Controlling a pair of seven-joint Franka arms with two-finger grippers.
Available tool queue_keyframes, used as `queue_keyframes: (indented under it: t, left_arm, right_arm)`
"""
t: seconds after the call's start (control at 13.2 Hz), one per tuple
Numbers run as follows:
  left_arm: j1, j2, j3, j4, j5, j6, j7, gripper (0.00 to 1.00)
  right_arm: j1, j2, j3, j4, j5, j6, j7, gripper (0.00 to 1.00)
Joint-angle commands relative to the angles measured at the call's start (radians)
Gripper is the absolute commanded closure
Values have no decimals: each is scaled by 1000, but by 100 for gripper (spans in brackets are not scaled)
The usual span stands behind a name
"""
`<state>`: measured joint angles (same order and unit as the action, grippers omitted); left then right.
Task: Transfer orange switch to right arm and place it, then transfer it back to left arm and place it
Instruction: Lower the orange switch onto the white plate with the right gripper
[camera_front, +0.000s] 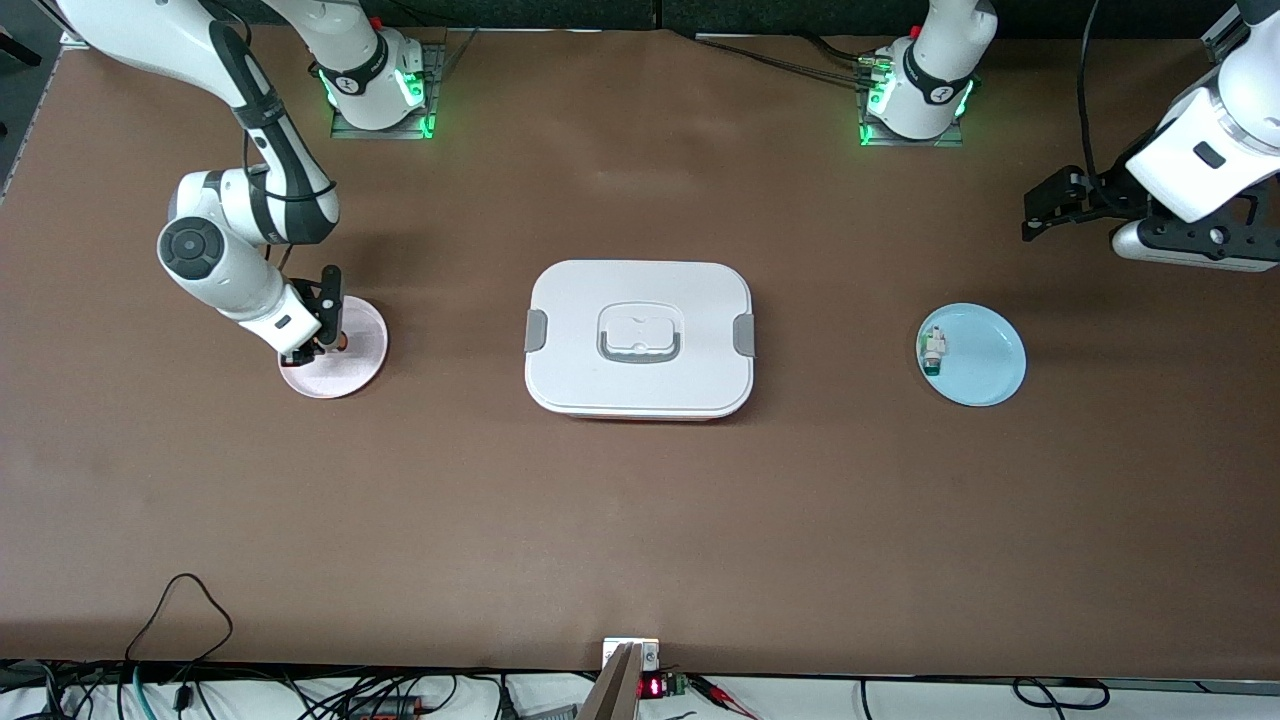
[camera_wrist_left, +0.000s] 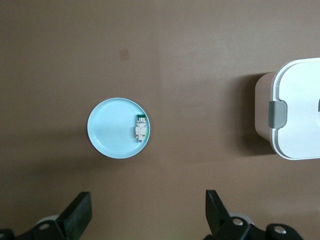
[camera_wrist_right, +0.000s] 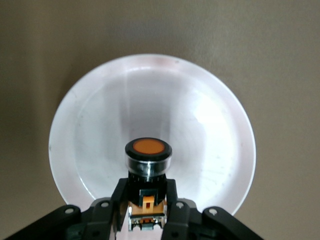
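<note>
Gripping the orange switch with its fingers closed tight on the body, the right gripper sits over the pink plate toward the right arm's end of the surface. The box stands mid-surface between that plate and a blue plate carrying a white-and-green component. The left gripper waits above the surface beside the blue plate, fingers spread wide and empty.

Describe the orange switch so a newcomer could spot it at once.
Start at the big white box mid-table, then look toward the right arm's end to the pale pink plate. Over it the right gripper is shut on the orange switch: small, black-ringed, with a round orange face. The other component, on the blue plate, is white and green.
</note>
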<state>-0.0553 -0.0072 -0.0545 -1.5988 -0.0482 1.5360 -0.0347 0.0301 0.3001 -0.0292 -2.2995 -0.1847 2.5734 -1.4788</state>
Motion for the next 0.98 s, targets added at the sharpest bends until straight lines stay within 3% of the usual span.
queue_keyframes:
  t: [0.0, 0.23, 0.38, 0.45, 0.53, 0.91]
  left_arm:
    - [-20, 1, 7, -4, 14, 15, -19, 0]
    - [-17, 24, 8, 27, 10, 10, -17, 0]
    - [-17, 24, 8, 27, 10, 10, -18, 0]
    - [-17, 24, 8, 27, 8, 9, -19, 0]
    - [-17, 24, 8, 27, 8, 7, -19, 0]
    - [-3, 30, 13, 27, 10, 6, -95, 0]
  right_arm:
    - [-12, -12, 8, -26, -16, 34, -18, 66]
    - [-9, 2, 8, -26, -16, 44, -18, 66]
    - [-4, 2, 8, -26, -16, 53, -18, 57]
    - [-2, 2, 9, -24, -16, 54, -11, 35]
    - [-4, -1, 9, -23, -7, 54, -5, 1]
    - [-1, -51, 11, 47, 24, 31, 129, 0]
